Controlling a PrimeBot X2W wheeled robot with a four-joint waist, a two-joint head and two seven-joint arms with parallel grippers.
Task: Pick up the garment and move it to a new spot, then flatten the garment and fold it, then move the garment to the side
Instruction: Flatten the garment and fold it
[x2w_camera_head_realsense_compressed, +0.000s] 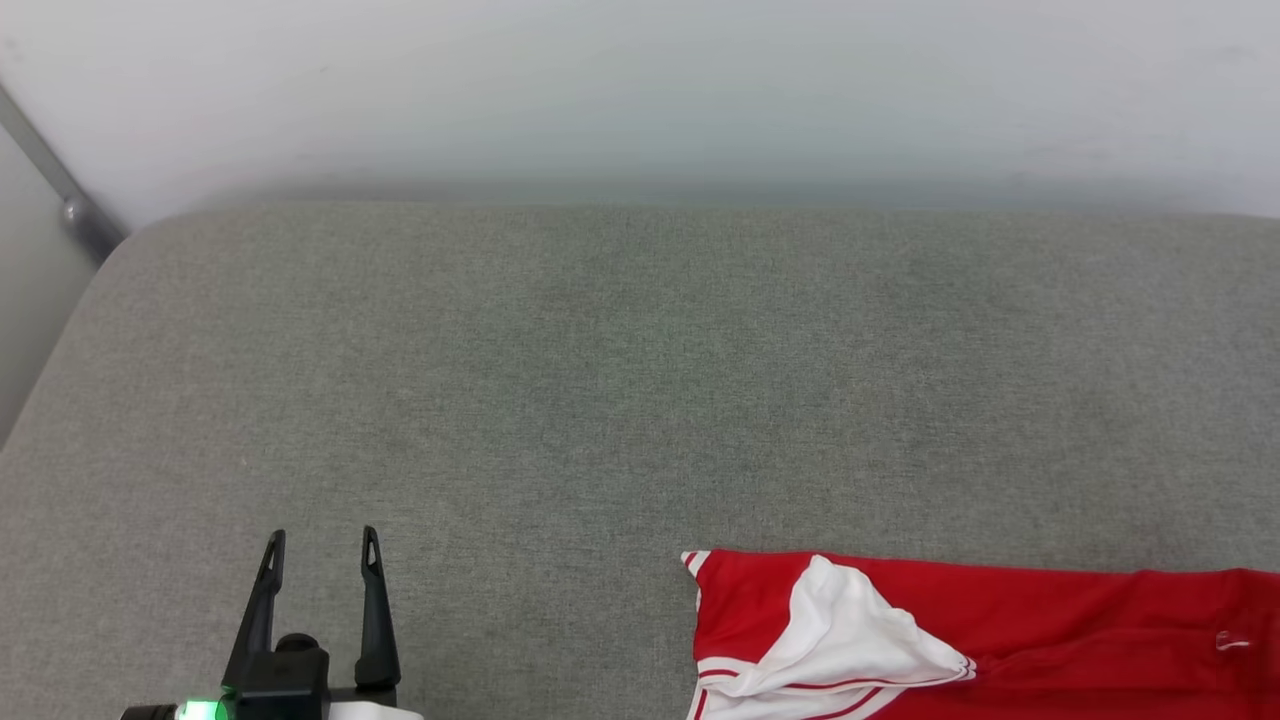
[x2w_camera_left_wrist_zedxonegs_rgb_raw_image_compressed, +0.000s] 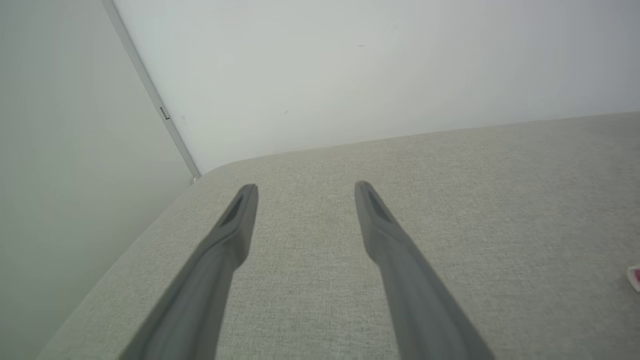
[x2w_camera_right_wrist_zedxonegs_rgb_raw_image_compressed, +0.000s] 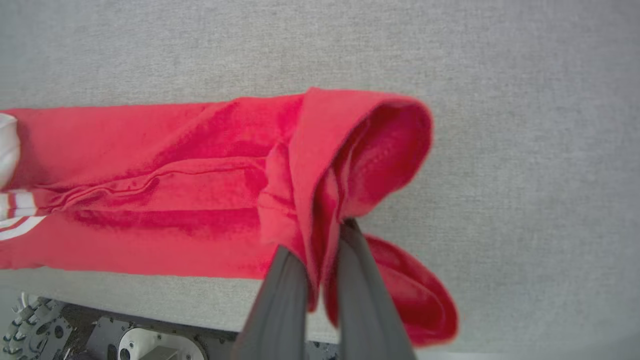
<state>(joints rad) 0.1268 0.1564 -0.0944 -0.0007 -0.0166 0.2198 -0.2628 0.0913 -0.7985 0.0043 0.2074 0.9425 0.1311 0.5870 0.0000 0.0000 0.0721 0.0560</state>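
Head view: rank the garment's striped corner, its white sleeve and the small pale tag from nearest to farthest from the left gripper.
1. The striped corner, at the left end of the garment, lies nearest the left gripper.
2. The white sleeve, just right of that corner.
3. The small pale tag, far right.

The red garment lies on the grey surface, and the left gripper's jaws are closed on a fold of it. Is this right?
No: the right gripper has its jaws closed on a fold of the garment, as the right wrist view shows. The left gripper is open.
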